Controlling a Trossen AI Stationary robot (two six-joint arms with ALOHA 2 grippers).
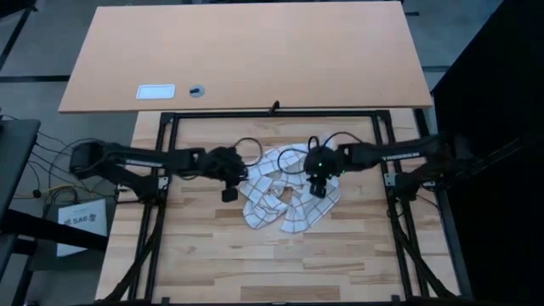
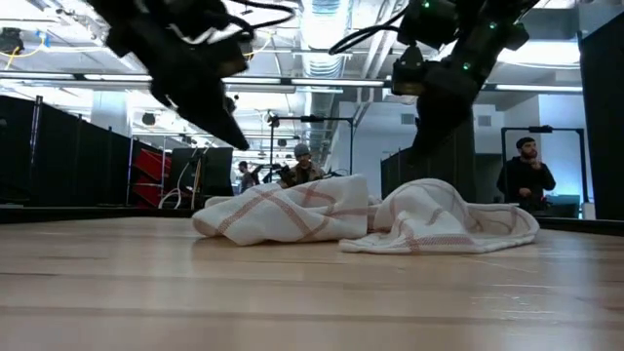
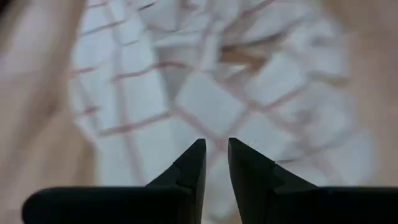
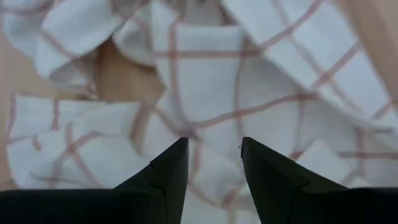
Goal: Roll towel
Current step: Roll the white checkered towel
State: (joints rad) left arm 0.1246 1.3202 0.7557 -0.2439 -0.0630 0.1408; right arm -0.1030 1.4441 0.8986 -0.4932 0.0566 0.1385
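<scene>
The towel (image 1: 285, 195), white with thin reddish-brown grid lines, lies crumpled in a heap in the middle of the wooden table (image 1: 255, 263); in the low view the towel (image 2: 370, 216) rests in two rumpled mounds. My left gripper (image 1: 229, 194) hangs over the towel's left edge, its fingers (image 3: 193, 165) a narrow gap apart, slanting down with nothing between them. My right gripper (image 1: 319, 189) hovers over the towel's right part, open wider (image 4: 214, 149), above the cloth folds and holding nothing.
A black metal frame (image 1: 272, 114) borders the work area on the left, far and right sides. Beyond it lies a tan board (image 1: 246, 51) with a white label (image 1: 155, 91). Cables (image 1: 246, 146) loop by the wrists. People (image 2: 526, 171) stand in the room behind.
</scene>
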